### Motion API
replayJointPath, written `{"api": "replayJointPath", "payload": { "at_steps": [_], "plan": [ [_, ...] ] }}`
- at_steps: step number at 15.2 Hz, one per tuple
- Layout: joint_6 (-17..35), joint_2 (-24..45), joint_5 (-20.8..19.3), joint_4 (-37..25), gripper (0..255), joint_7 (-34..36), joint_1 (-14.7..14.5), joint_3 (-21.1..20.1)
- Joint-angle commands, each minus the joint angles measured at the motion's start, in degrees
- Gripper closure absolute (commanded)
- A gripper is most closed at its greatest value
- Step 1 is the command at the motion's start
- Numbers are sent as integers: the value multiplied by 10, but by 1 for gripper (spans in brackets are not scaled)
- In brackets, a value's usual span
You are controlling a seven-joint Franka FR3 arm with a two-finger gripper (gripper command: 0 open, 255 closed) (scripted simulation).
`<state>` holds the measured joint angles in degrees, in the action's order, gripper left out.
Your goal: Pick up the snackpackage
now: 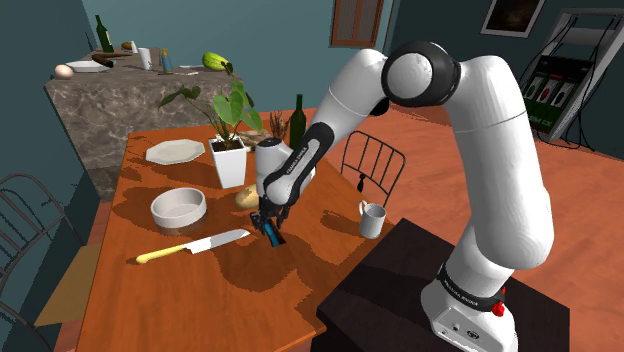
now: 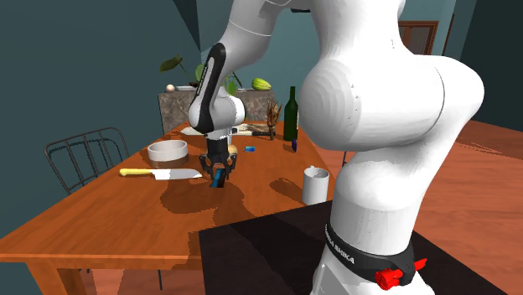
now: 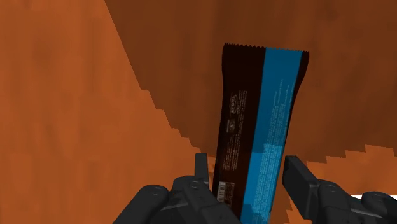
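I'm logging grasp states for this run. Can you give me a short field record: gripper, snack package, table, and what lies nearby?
gripper: open, fingers either side of the package, pointing down over the table
package: dark brown and blue, not yet clasped, lying flat on the table below the gripper
lift: not yet, the package is still on the table
table: orange-brown wood
nearby: knife with yellow handle, white bowl, white mug, potted plant, plate, green bottle
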<state>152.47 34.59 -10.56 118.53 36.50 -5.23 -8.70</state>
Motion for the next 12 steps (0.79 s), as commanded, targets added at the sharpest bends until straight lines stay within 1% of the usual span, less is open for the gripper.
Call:
{"api": "replayJointPath", "payload": {
  "at_steps": [1,12],
  "plan": [
    [-11,-14,3,3,255,-3,3,-4],
    [-71,-88,24,17,255,-17,17,-21]
  ]
}}
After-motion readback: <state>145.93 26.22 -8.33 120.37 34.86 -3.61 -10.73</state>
